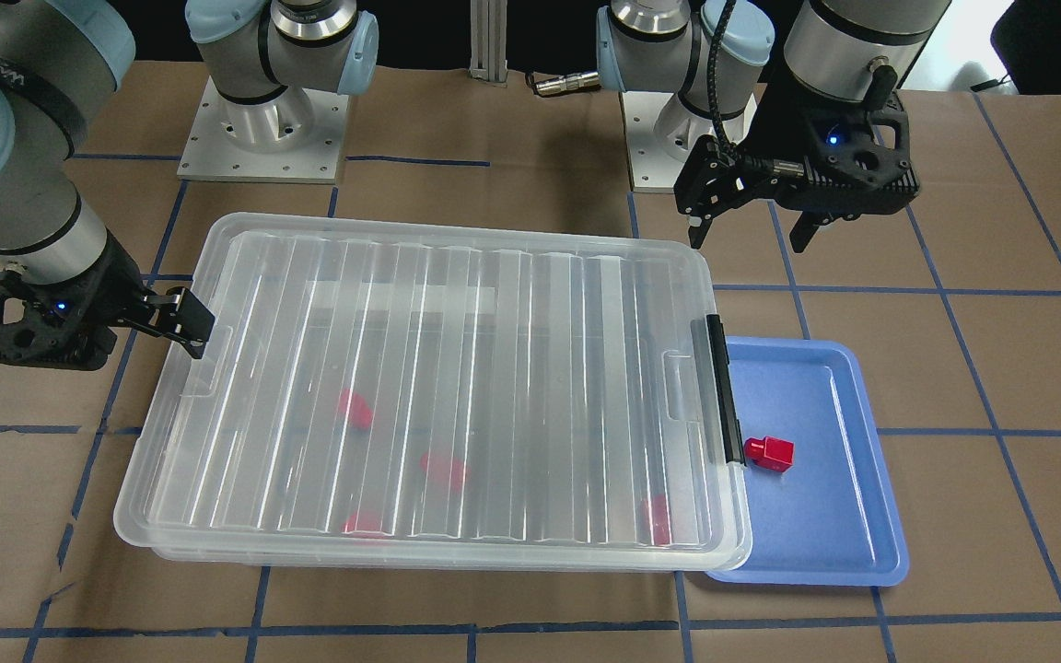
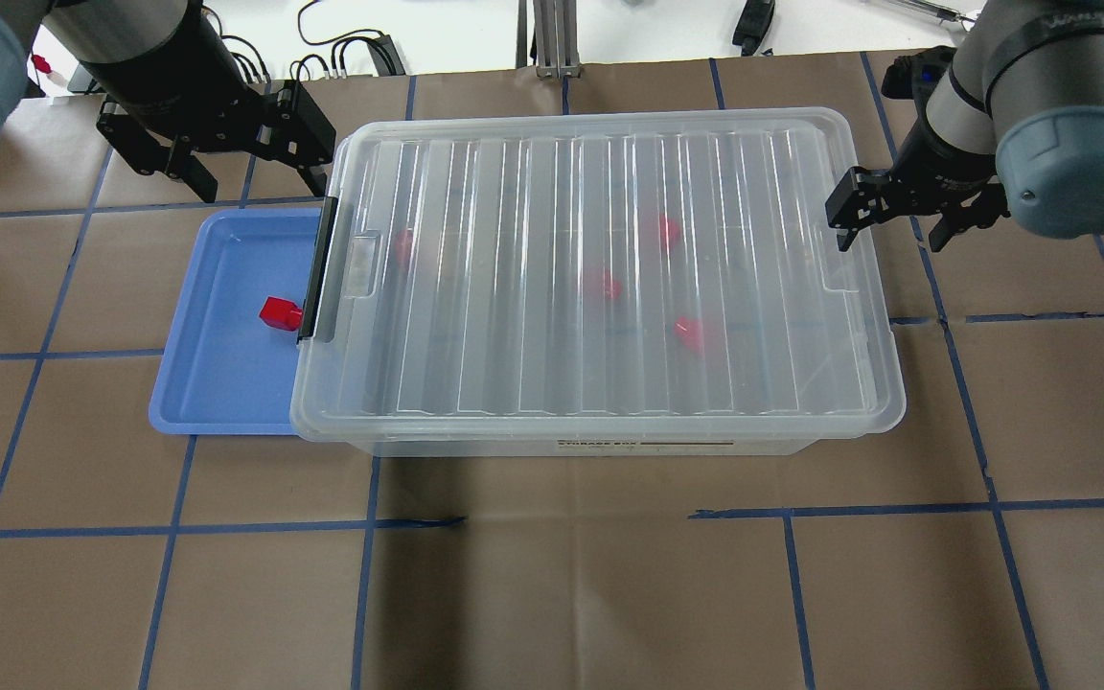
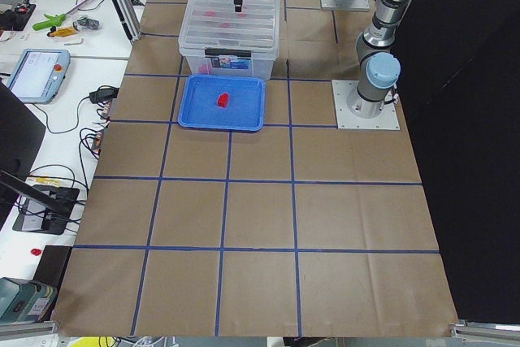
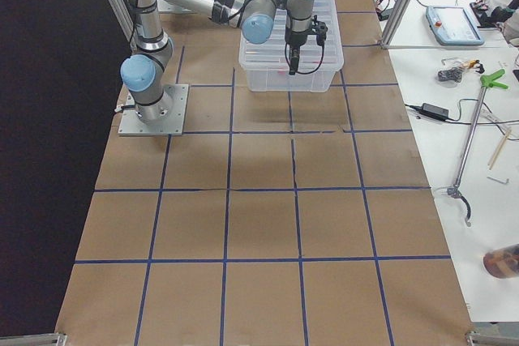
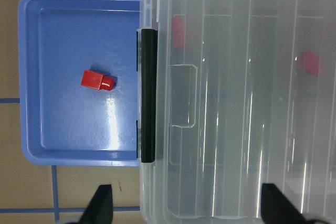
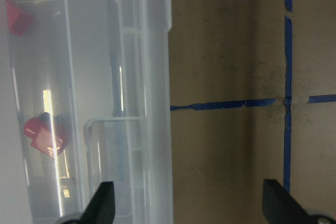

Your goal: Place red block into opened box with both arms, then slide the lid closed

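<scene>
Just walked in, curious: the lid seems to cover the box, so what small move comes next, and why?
Probably the right gripper sliding the lid the last bit shut: both grippers are open, holding nothing, and the lid covers the box with red blocks showing through it. One red block lies on the blue tray, though.

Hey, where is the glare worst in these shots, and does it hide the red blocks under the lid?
Front-facing view: bright streaks run down the ribbed lid, and the blocks beneath it show only as smeared pink patches. Overhead view: similar streaks, same haze. Left wrist view: a white highlight on the blue tray, yet the red block there is sharp.
</scene>
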Robot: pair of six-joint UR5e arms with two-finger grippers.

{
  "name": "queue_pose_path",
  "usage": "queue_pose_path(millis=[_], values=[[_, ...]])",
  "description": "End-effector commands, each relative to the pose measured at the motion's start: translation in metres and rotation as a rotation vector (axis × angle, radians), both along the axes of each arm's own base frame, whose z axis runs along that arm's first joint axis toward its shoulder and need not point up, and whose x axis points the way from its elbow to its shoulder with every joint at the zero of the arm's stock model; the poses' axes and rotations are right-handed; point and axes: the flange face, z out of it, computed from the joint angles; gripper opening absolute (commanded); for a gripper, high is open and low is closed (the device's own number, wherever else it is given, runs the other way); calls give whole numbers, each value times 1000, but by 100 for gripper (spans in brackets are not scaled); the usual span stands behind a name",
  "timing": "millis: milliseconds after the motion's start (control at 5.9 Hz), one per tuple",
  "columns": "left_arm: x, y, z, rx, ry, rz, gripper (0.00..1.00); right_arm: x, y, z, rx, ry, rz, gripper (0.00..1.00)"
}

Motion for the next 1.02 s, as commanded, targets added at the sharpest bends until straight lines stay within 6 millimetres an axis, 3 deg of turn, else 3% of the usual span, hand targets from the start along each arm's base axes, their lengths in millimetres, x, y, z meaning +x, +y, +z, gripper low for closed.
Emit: queue_pose_path(millis=[0, 508, 847], values=[[1, -3, -5, 11, -3, 1, 98, -2, 7, -14, 26, 8, 4, 100], [5, -4, -4, 0, -14, -180, 98, -9, 9, -15, 49, 50, 65, 100], [8, -3, -5, 4, -24, -406, 98, -37, 7, -15, 43, 48, 101, 100]])
